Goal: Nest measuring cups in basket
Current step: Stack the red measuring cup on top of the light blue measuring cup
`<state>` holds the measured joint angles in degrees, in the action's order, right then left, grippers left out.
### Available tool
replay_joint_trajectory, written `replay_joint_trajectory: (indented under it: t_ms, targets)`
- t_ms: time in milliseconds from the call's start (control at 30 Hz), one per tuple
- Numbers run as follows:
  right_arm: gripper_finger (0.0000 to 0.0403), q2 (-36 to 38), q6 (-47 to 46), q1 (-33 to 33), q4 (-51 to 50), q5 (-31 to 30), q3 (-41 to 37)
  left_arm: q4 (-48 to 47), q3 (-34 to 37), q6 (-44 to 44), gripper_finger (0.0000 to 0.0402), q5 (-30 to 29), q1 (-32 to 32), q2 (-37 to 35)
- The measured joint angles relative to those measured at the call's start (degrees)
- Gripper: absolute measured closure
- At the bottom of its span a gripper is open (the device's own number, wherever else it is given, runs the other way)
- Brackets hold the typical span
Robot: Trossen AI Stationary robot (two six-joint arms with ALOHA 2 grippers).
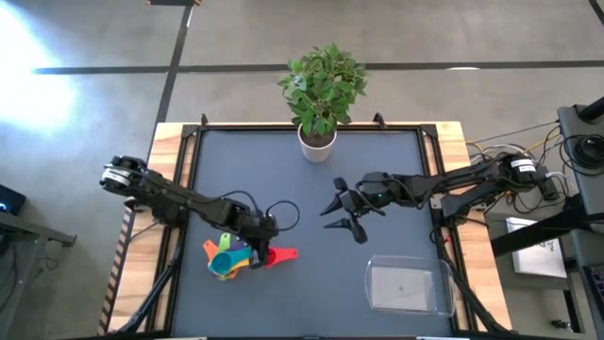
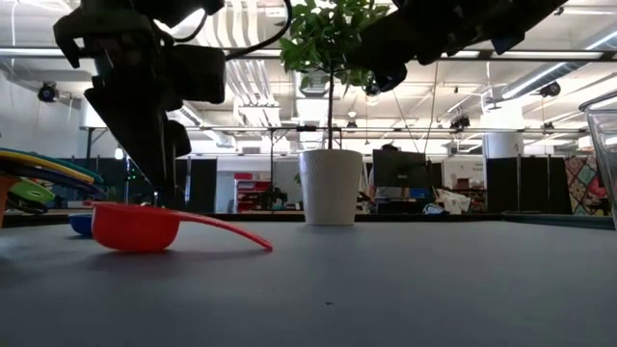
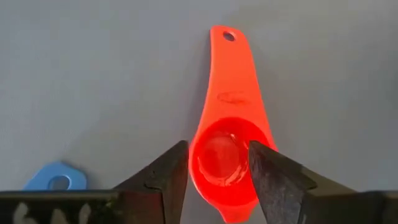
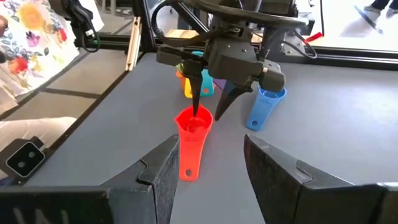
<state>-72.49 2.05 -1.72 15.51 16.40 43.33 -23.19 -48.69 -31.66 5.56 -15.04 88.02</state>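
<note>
The basket point(image 1: 408, 286) sits near the front of the table with no cups in it, so the job looks hardly begun. Farther back, the left gripper point(image 3: 219, 169) hangs over the red cup point(image 3: 225, 152), fingers apart around its bowl. Most of the other cups point(image 1: 226, 255) sit piled beside it. The right gripper point(image 1: 337, 215) waits mid-table, fingers apart.

cup point(image 1: 280, 255) lies just right of the stacked cups point(image 1: 226, 257), table's front left. basket point(image 1: 408, 285) front right, well apart. plant pot point(image 1: 318, 142) at the back edge, centre. left gripper point(image 1: 265, 247) over that single cup.
</note>
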Motion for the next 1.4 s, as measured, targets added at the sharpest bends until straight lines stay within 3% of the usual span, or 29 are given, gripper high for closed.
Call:
replay_joint_trajectory:
  t_ms: [333,1067,1400]
  targets:
    - [0.0236,0.0,-1.0,0.0,0.2,0.0,0.0,-1.5,0.0,-0.5,0.0274,1.9,1.3,0.0]
    - [0.0236,0.0,-0.6,0.0,-0.2,0.2,0.0,-1.0,0.9,-0.6,0.0274,1.5,2.9,0.1]
    - [0.0236,0.0,-0.5,0.0,-0.2,0.3,0.0,1.3,0.9,-0.4,0.0274,3.1,3.3,5.7]
